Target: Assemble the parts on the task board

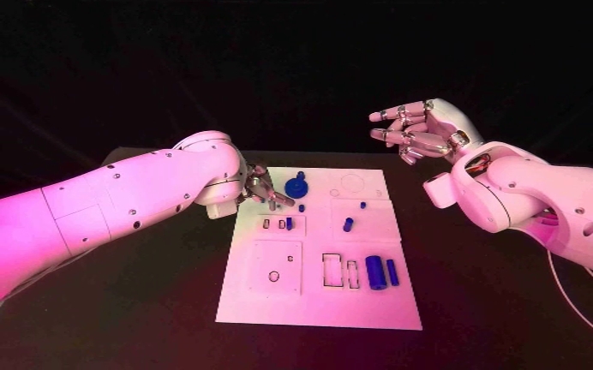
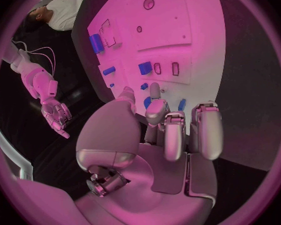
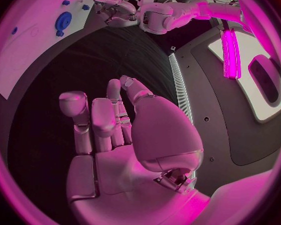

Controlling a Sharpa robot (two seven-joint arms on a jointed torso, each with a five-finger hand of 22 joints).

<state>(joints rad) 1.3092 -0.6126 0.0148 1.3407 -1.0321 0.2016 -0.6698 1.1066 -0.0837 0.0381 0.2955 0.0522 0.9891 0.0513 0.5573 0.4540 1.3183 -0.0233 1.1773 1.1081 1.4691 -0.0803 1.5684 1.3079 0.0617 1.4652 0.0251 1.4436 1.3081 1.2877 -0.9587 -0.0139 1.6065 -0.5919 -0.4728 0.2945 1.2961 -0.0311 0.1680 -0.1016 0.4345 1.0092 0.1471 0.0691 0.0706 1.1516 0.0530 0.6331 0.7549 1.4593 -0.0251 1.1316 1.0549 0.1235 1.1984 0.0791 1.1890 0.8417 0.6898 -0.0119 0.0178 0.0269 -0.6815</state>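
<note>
While my left robot hand (image 1: 260, 188) hovers at the far left corner of the task board (image 1: 309, 301), its fingers (image 2: 175, 135) are loosely curled and partly spread. I cannot tell whether they pinch anything; no part shows plainly between them. My right robot hand (image 1: 420, 133) hangs over the counter (image 1: 494, 301) beyond the board's far right corner, well apart from it, fingers apart and holding nothing.

Risk, as I judge it: the left fingertips sit just beside a round blue part (image 1: 296, 187) and near a small blue peg (image 1: 302, 208). A careless descent could knock either piece out of place, or shift the board on the counter, since nothing braces it.

Parts lie as follows: two blue cylinders (image 1: 380, 272) rest side by side near the board's near right area, beside empty rectangular recesses (image 1: 335, 271). A small blue piece (image 1: 349, 224) lies toward the middle right. Several sockets are unfilled, so assembly appears to be at an early stage.
</note>
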